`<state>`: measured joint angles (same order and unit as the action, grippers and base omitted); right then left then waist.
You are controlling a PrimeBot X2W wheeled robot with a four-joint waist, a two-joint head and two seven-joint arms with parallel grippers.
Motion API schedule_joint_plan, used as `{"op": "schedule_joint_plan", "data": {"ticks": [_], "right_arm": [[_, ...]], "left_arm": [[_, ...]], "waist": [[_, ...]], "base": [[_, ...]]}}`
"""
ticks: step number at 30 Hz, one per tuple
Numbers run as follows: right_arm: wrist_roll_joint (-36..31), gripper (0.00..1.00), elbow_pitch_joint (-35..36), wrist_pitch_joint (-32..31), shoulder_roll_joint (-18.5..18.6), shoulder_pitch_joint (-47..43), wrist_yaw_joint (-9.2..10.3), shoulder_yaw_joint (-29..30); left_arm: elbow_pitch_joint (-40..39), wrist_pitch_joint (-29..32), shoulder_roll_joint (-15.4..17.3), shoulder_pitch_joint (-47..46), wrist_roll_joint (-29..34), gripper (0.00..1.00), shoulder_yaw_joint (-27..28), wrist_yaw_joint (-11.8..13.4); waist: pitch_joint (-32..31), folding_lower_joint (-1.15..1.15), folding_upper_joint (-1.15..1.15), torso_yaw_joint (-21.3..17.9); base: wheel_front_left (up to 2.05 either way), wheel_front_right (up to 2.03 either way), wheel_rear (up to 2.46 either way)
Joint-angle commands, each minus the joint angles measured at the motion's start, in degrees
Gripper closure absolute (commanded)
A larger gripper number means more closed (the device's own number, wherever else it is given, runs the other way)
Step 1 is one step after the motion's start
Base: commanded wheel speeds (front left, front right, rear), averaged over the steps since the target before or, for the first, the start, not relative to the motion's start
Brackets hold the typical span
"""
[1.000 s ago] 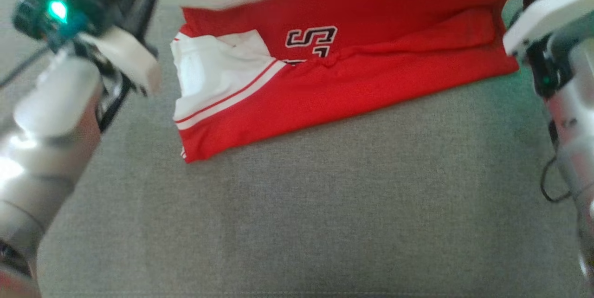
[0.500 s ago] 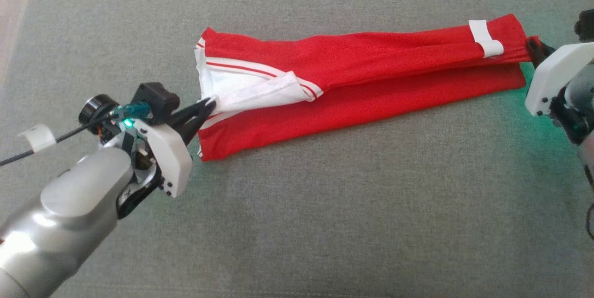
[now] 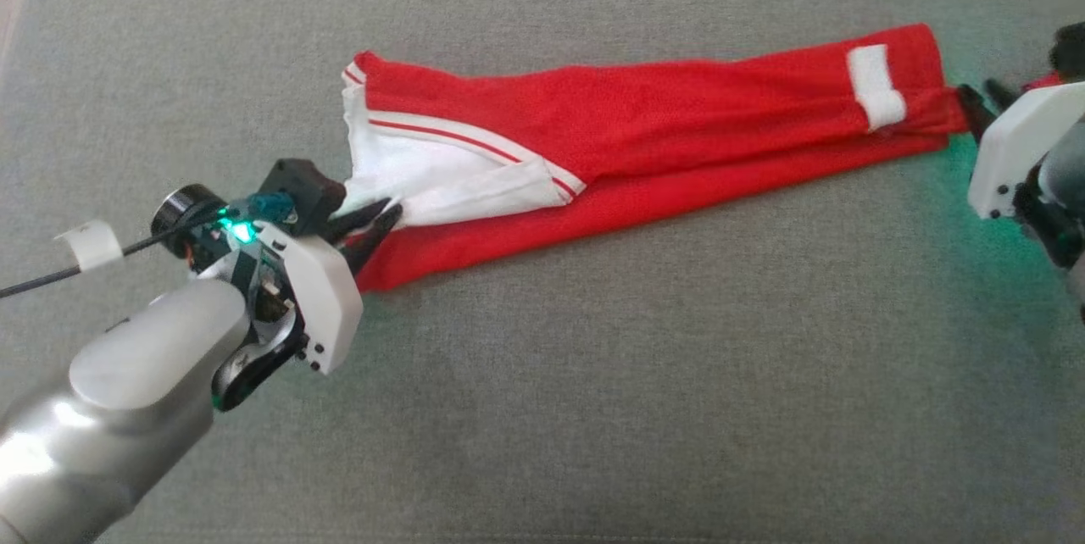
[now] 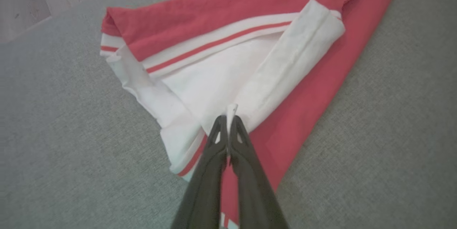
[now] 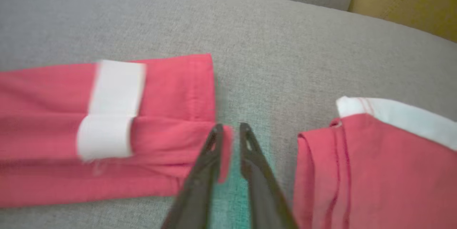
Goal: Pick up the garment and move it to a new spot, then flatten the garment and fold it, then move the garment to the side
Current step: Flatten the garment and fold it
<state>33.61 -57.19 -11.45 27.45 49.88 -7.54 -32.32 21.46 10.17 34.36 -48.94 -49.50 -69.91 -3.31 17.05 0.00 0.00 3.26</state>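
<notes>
Left fingers pinch garment | right fingers parted — 2nd red cloth beside

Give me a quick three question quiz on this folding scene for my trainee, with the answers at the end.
1. True or false: the left gripper is shut on white fabric of the garment.
2. The garment lies on: A a wooden table, B a grey cushion, C a metal tray.
3. What colour is the patch near the garment's right end in the head view?
Key: 1 true; 2 B; 3 white.
</notes>
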Motion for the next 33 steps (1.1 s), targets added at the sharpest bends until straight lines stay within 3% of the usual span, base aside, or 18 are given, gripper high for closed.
{"op": "schedule_joint_plan", "data": {"ticks": [1,7,13,14,18,21,28,33], "right_arm": [[0.9,0.0,0.9,2.0,0.6,1.1,0.05,0.6],[4.6,0.0,1.4,9.7,-1.3,2.6,0.05,4.4],[7.7,0.0,4.9,20.6,-4.8,3.1,0.05,8.4],[7.7,0.0,4.9,20.6,-4.8,3.1,0.05,8.4],[4.7,0.0,9.2,25.9,-7.5,1.3,0.05,10.4],[0.4,0.0,14.6,26.4,-10.9,-1.9,0.05,15.3],[-13.0,0.0,30.8,26.4,-22.3,-19.1,0.05,27.2],[-16.4,0.0,36.6,26.4,-24.5,-29.4,0.05,28.1]], "left_arm": [[-0.8,-1.0,2.0,-1.6,0.0,0.0,3.1,1.1],[0.4,-7.1,0.4,-2.5,1.5,0.0,6.3,7.1],[1.7,-20.1,-2.5,-1.9,0.6,0.0,13.4,13.9],[1.7,-20.1,-2.5,-1.9,0.6,0.0,13.4,13.9],[1.0,-24.8,-4.5,1.6,-1.7,0.0,21.3,18.7],[-3.4,-25.1,-5.9,5.9,0.8,0.0,28.7,21.0],[-10.2,-25.2,-11.4,21.8,10.4,0.0,41.7,21.0],[-10.7,-25.2,-16.0,30.5,16.2,0.0,47.4,18.7]], "waist": [[-0.5,0.0,0.0,-0.4],[-2.8,0.0,0.0,-1.1],[-5.8,0.0,0.0,-1.3],[-5.8,0.0,0.0,-1.3],[-7.7,0.0,0.0,-1.5],[-8.2,0.0,0.0,-1.7],[-9.3,0.0,0.0,-1.7],[-9.6,0.0,0.0,-1.5]], "base": [[0.0,0.0,0.0],[0.0,0.0,0.0],[0.0,0.0,0.0],[0.0,0.0,0.0],[0.0,0.0,0.0],[0.0,0.0,0.0],[0.0,0.0,0.0],[0.0,0.0,0.0]]}}
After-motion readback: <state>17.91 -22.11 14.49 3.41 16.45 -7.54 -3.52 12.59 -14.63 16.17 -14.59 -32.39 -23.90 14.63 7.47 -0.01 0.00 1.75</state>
